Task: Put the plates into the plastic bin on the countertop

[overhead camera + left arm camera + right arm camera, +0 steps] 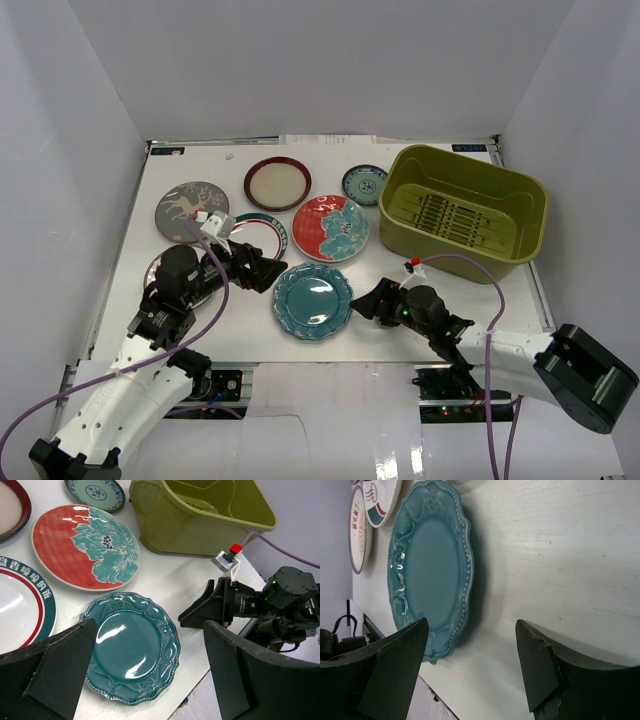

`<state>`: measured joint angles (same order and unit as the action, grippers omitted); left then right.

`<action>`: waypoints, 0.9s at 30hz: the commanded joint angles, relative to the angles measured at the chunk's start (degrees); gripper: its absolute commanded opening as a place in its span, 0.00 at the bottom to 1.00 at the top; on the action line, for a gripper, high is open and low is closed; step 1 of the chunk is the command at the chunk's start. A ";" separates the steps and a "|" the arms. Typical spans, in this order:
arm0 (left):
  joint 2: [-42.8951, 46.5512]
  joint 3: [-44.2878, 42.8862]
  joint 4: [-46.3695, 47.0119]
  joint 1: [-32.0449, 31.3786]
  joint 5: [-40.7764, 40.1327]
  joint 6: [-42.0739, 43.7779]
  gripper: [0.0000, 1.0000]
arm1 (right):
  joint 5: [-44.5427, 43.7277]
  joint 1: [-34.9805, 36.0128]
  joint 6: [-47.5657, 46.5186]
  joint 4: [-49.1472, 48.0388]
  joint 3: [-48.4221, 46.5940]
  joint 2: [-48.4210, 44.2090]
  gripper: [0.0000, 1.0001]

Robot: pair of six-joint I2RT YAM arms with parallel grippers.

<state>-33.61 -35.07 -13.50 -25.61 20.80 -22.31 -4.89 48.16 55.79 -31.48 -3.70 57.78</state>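
The teal scalloped plate (312, 299) lies flat near the front edge of the countertop (240, 330). My left gripper (270, 272) is open and empty just left of it, with the plate (132, 647) partly between its jaws in the left wrist view. My right gripper (365, 300) is open and empty just right of the plate (430, 570), low over the surface. The olive-green bin (465, 213) stands empty at the right. The red-and-teal floral plate (331, 228), striped-rim plate (258, 235), grey deer plate (191, 211), red-rimmed cream plate (277, 183) and small teal-rimmed plate (365, 184) lie behind.
The orange sunburst plate (165, 275) is mostly hidden under my left arm. White walls close in the back and both sides. The right gripper (200, 610) and its purple cable show in the left wrist view beside the bin (200, 515).
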 commanded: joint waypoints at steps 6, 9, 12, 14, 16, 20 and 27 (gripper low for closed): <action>-0.32 -1.32 -0.30 0.38 0.65 0.51 0.98 | 6.27 0.35 5.90 -23.78 -2.36 19.54 0.68; -0.14 -1.32 -0.39 0.38 0.56 0.51 0.98 | 7.96 0.44 8.80 -32.21 -2.71 27.28 0.63; -0.14 -1.32 -0.30 0.38 0.65 0.60 0.98 | 8.66 0.35 11.00 -39.60 -2.89 33.61 0.54; -0.06 -1.32 -0.30 0.38 0.65 0.60 0.98 | 8.84 0.35 11.79 -44.42 -2.80 37.13 0.45; 0.12 -1.32 -0.30 0.38 0.65 0.60 0.98 | 8.32 0.35 12.50 -45.85 -2.36 38.20 0.32; 0.21 -1.41 -0.30 0.38 0.65 0.60 0.98 | 5.59 0.62 10.84 -41.66 -0.69 32.24 0.11; 1.00 -1.49 -0.30 0.47 -0.32 -0.11 0.98 | 2.08 1.93 1.18 -11.01 -5.42 1.45 0.08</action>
<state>-33.61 -35.07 -13.52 -25.58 20.73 -22.35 0.05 49.36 61.43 -48.60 -4.40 71.85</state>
